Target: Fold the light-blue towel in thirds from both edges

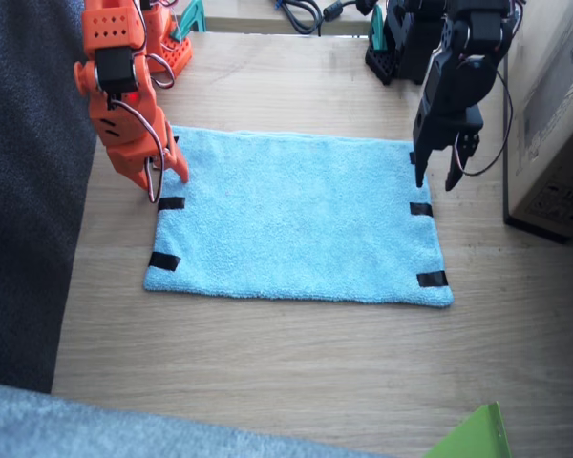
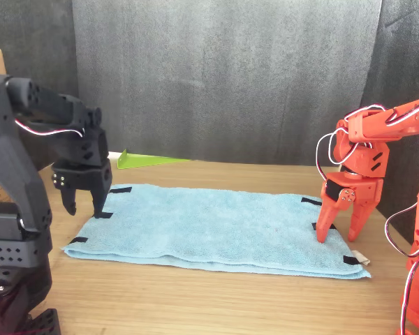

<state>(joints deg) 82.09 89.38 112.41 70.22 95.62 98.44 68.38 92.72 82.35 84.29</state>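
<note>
While the light-blue towel (image 1: 296, 218) lies flat and spread out on the wooden table (image 1: 296, 363), several other things stand around it: a cardboard box (image 1: 554, 114) just beside the left arm (image 1: 458, 76) on its outer side, a dark grey fabric (image 1: 29, 191) on the outer side of the right arm (image 1: 119, 86), a grey-blue fabric (image 1: 95, 425) past the towel's long edge far from both arm bases, and a corner of a bright green sheet (image 1: 473, 437) near that same side. Some cables (image 1: 301, 11) lie behind the arm bases. Nothing lies on the towel between the two grippers. Both short edges carry black tape strips (image 1: 171, 202), and in the front view a small white tag (image 2: 363, 259) shows at the corner near the orange arm. The right arm is orange and bends down, so that the right gripper (image 1: 164, 181) points to the table at its short edge, near the far corner; its fingers are a little apart, they hold nothing, and the tips seem to be at the towel surface, though I cannot tell if they touch. The left arm is black and also bends down; the left gripper (image 1: 437, 179) hangs over the opposite short edge, with its fingers spread apart, holding nothing, the tips close above the cloth.
</note>
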